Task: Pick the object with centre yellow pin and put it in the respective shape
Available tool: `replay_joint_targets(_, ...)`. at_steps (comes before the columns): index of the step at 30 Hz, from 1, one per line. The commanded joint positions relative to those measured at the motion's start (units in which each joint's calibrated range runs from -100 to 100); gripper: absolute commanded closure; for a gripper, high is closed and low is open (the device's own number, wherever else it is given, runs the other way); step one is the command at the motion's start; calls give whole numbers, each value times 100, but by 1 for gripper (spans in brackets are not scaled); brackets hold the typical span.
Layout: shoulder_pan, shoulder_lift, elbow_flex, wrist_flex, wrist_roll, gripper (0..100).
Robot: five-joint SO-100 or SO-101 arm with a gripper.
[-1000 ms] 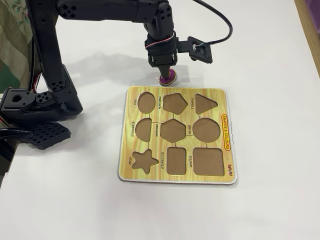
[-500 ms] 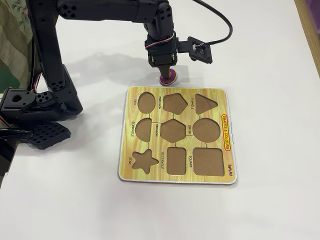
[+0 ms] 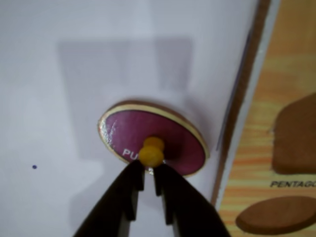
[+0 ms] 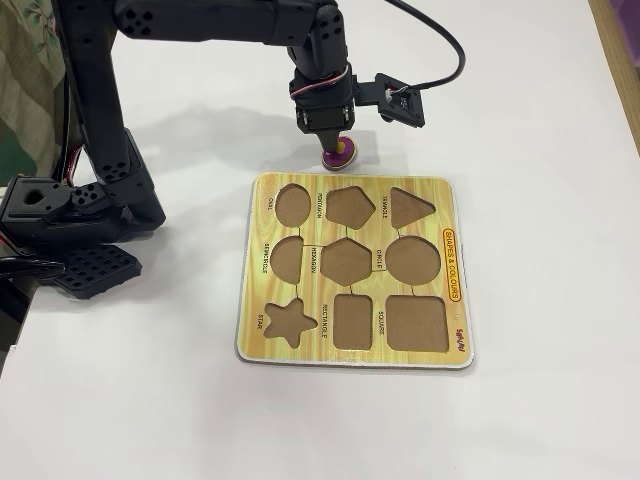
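Wrist view: the gripper (image 3: 148, 170) pinches the yellow knob (image 3: 151, 154) of the purple oval piece (image 3: 148, 137), still on the table (image 3: 49, 74). Lifting has not begun; the OVAL recess (image 4: 292, 204), at the board's (image 4: 352, 345) near corner, awaits.

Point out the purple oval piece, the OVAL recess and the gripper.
purple oval piece (image 3: 131, 129), wrist view, on its purple face.
OVAL recess (image 4: 292, 204), fixed view, on its brown floor.
gripper (image 3: 148, 170), wrist view, midway between its fingertips.

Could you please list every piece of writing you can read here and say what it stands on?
"PU", then hidden: purple piece.
"PENTAGO", cut off by the picture's edge: puzzle board, wrist view.
"SHAPES & COLOURS": board's right edge, fixed view.
"STAR", "SQUARE", "CIRCLE", "HEXAGON": beside their cutouts.
Corner logo: too small to read.
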Motion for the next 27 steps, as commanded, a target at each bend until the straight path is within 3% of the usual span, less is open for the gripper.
replay_joint_targets(1,-44,-90,-306,-68,18,95)
replay_joint_targets(27,-132,-140,108,-526,18,92)
